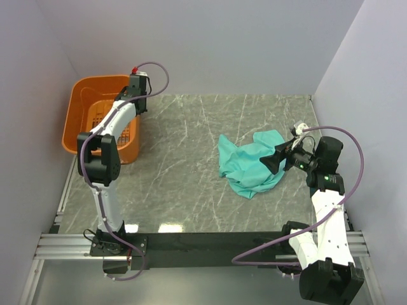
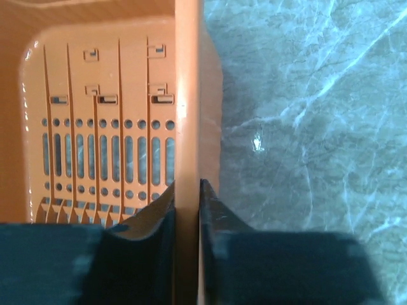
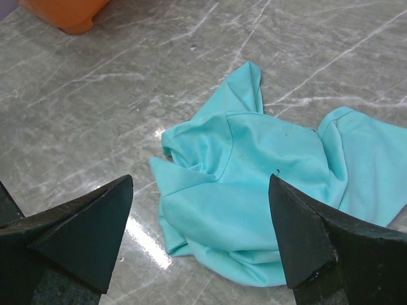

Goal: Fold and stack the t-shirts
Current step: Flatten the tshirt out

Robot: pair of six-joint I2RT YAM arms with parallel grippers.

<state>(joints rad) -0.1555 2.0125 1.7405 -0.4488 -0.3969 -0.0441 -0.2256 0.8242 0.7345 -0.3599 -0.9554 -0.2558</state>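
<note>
Marble table [image 1: 191, 127]: left gripper [image 2: 187, 190] clamps basket rim [image 2: 187, 95]; right gripper [image 3: 200, 181] gapes above t-shirt [image 3: 267, 152].

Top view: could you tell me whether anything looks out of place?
The t-shirt lies crumpled, unfolded, on the table; oddly, the left gripper is clamped on the rim of the orange basket, not the shirt.

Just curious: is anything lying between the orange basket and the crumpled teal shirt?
Nothing: between basket and t-shirt only bare marbled tabletop, per the top view.
</note>
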